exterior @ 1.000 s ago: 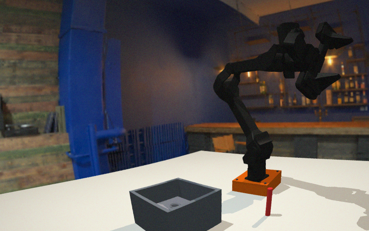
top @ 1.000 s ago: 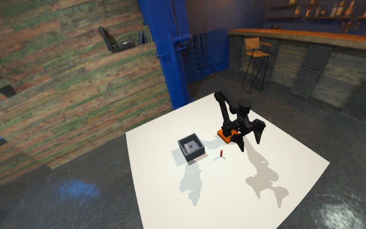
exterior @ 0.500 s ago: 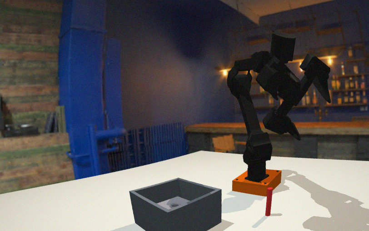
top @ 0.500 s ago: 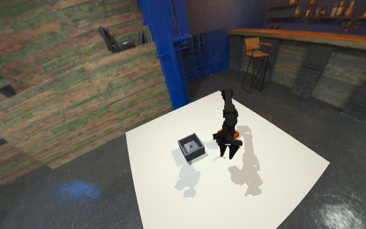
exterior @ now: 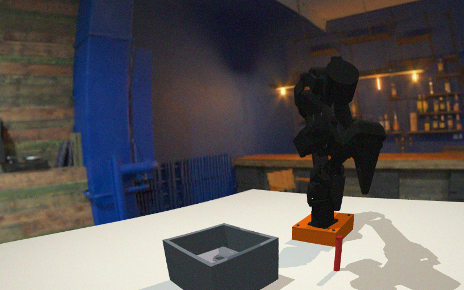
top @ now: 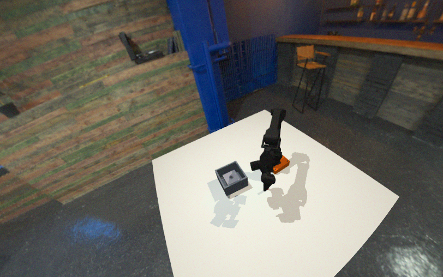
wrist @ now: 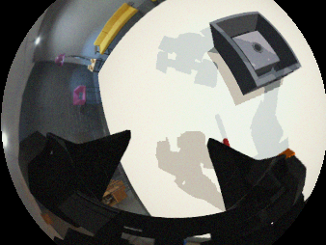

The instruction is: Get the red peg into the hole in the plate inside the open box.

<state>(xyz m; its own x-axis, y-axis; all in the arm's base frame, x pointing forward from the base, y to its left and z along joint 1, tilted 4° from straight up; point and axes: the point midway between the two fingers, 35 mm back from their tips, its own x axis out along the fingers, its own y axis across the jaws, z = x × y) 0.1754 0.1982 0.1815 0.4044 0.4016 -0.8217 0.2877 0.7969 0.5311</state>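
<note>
Well, red peg (top: 268, 188) (exterior: 338, 253) (wrist: 226, 142) upright, lower than open gripper (top: 265, 190) (exterior: 352, 201) (wrist: 170, 138).

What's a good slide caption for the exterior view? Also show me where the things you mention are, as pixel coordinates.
Open gripper raised above the white tabletop (exterior: 102, 253), red peg (exterior: 338, 253) standing between orange base (exterior: 312, 235) and viewer, beside open gray box (exterior: 244, 265).

1. Red peg (top: 268, 188) (exterior: 338, 253) (wrist: 226, 142): slim, round, upright on the white surface, outside the box and to its right; largely hidden from above
2. Open box (top: 237, 188) (exterior: 244, 265) (wrist: 233, 60): dark grey, square, upright, left of the peg, open side up
3. Plate (top: 227, 178) (exterior: 208, 256) (wrist: 247, 50): pale grey, flat at the box's bottom, its round dark hole (top: 231, 176) (exterior: 219, 258) (wrist: 258, 47) unfilled
</note>
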